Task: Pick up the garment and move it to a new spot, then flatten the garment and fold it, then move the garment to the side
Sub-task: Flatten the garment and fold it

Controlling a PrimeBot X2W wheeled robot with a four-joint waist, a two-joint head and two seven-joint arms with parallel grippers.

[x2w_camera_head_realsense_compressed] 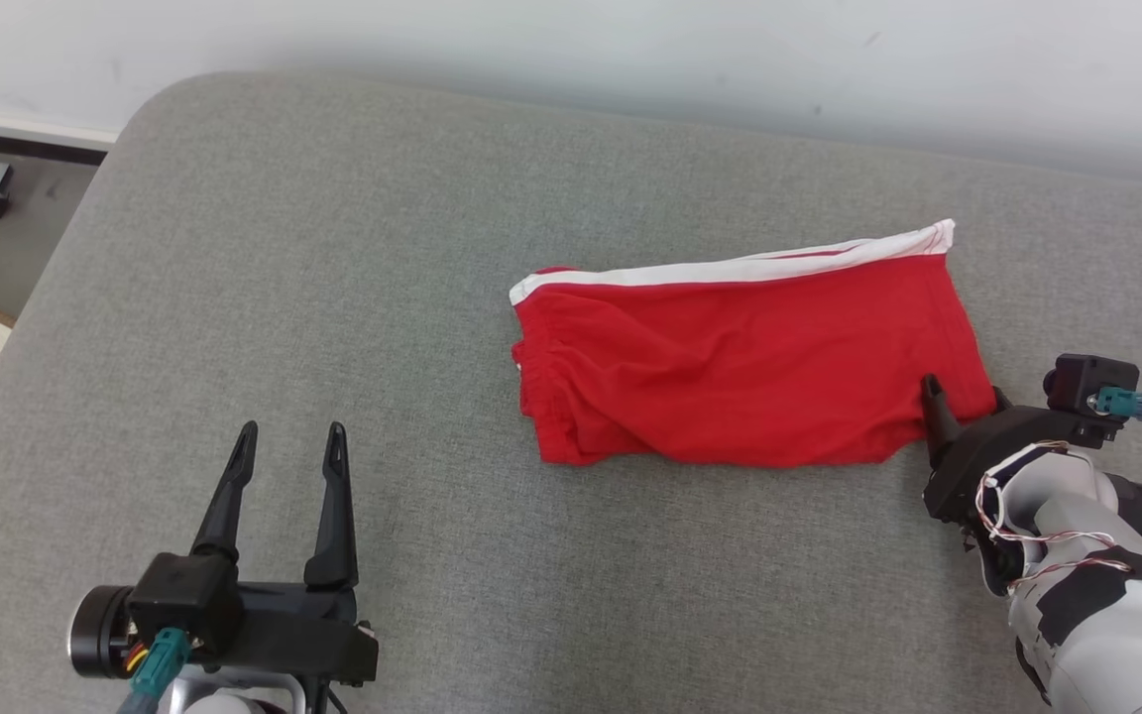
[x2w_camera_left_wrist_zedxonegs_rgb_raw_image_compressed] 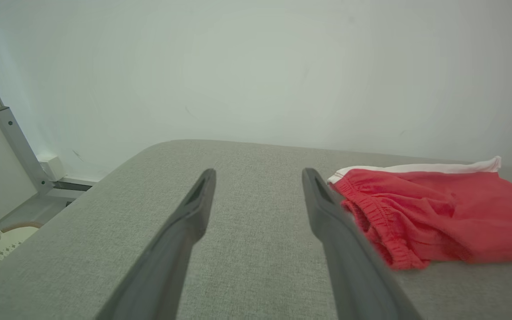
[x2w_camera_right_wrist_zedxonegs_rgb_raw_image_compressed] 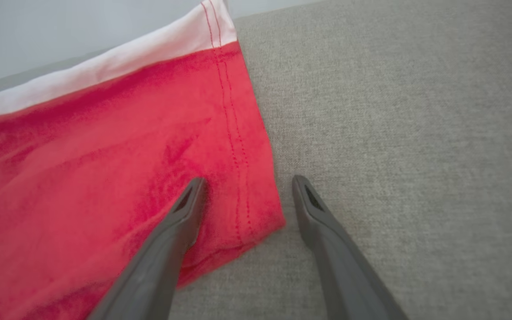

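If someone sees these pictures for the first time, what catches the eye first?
The red shorts with a white stripe, lying right of centre on the grey cushion. The right tool is open at their near right corner; the left tool is open at the lower left, apart from them.
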